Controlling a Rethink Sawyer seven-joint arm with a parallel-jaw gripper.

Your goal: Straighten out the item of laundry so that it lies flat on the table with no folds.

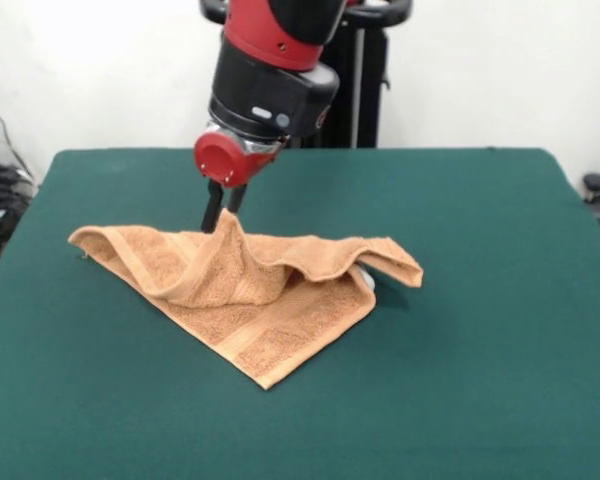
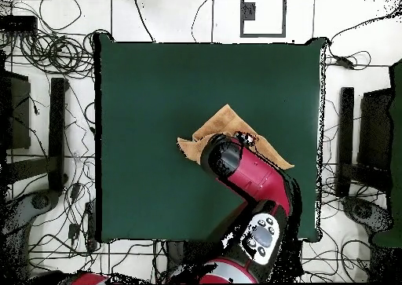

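Spreading out beneath the pincer, the green table point(image 1: 480, 300) leaves plenty of bare felt on every side, so the cloth sliding off an edge is not the main worry. On it, directly under the pincer and reaching out to both sides, lies the orange-tan towel point(image 1: 270, 320), folded into a rough triangle with one layer doubled over another and a raised ridge along the top. The pincer point(image 1: 220, 222) is open at a peak of that ridge, where the cloth stands tented upward. Risks as I judge them: the grip may catch only a small pinch of cloth, so a quick pull could let it slip free. Both layers may also get caught, in which case lifting would drag the fold along rather than opening it.
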